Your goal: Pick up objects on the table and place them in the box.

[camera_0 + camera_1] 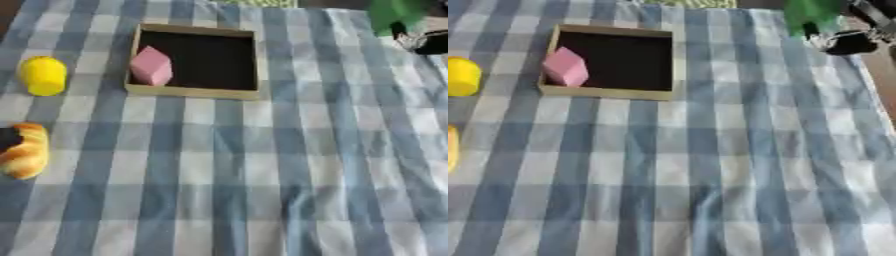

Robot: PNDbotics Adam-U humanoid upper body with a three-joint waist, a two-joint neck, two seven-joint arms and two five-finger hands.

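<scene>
Green blurry thing (814, 15) hiding the right hand (852, 42) at the top corner, fingers too blurry to tell.

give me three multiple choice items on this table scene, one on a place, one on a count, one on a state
1. Where is the pink block?
A. on the cloth beside the box
B. inside the box, at its left side
C. in the right hand

2. How many things lie on the checked cloth left of the box?
A. two
B. none
C. four

3. What does the right hand carry?
A. nothing
B. the yellow object
C. a green object

Answers: 1 B, the block stands on the box's dark floor by the left wall. 2 A, a yellow object and a bread-like orange object. 3 C, the green object sits at the hand, top right.
</scene>
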